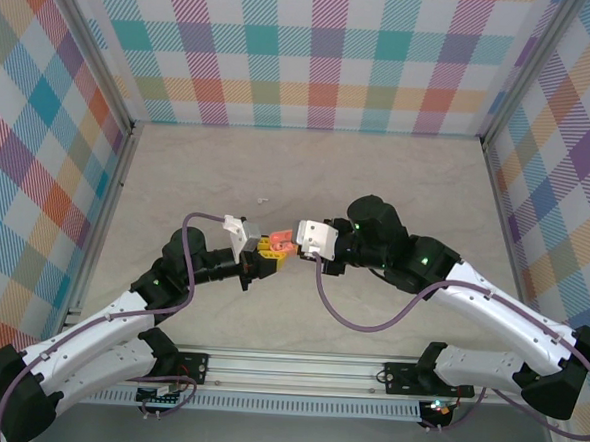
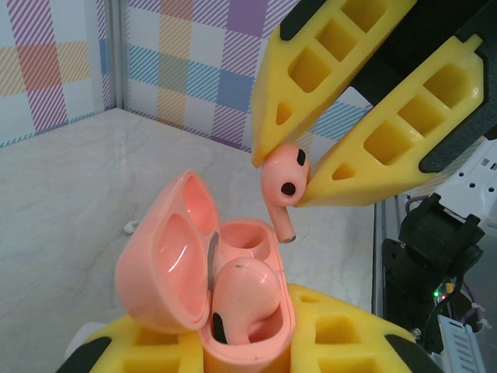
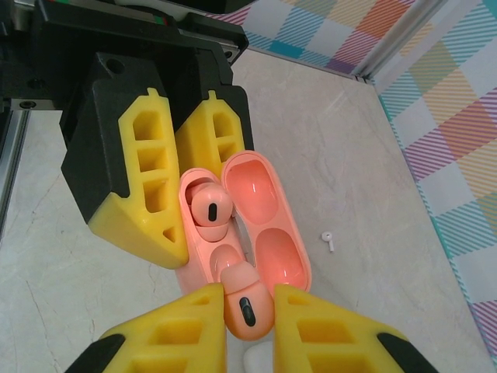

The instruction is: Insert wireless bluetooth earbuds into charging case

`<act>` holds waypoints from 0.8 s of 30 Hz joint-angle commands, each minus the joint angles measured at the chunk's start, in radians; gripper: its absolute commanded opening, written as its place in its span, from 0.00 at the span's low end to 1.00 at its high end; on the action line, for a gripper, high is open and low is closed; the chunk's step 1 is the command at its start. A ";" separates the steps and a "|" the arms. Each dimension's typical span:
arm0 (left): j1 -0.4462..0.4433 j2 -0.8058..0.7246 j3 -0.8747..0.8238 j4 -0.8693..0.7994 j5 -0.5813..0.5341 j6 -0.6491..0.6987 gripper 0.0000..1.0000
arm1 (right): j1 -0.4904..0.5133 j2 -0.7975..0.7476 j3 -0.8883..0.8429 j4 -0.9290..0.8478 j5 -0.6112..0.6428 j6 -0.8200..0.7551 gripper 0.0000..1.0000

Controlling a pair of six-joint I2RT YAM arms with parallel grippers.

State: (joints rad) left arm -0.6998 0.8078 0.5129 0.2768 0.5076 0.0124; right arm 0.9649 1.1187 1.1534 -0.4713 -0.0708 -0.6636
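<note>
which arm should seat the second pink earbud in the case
Right: the right gripper pinches the pink earbud just above the empty slot; the left gripper holds the open case.

The pale beige, marble-patterned tabletop (image 1: 378,176) carries 1 tiny white plastic earbud (image 1: 263,200), lying toward its middle, near the left arm.

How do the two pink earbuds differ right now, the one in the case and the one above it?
The seated earbud sits in its socket of the open case, stem hidden; the held earbud hangs just over the empty socket, stem down and in full view. The seated earbud is free of any grip; the held earbud is pinched at its head by the right hand. Both are coral pink with dark vents.
</note>
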 commanded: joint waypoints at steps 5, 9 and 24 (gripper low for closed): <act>-0.011 -0.007 -0.001 0.048 0.023 -0.015 0.13 | 0.015 -0.017 -0.009 0.029 0.007 -0.063 0.17; -0.012 -0.008 -0.005 0.050 0.022 -0.013 0.13 | 0.017 0.002 0.009 0.029 0.027 -0.093 0.17; -0.012 -0.039 -0.022 0.022 -0.006 -0.007 0.13 | 0.029 0.027 0.068 0.030 0.029 -0.109 0.17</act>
State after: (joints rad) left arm -0.6998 0.7891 0.4999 0.2825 0.4931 0.0113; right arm 0.9882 1.1419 1.1843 -0.4667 -0.0414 -0.7494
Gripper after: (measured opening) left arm 0.192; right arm 0.173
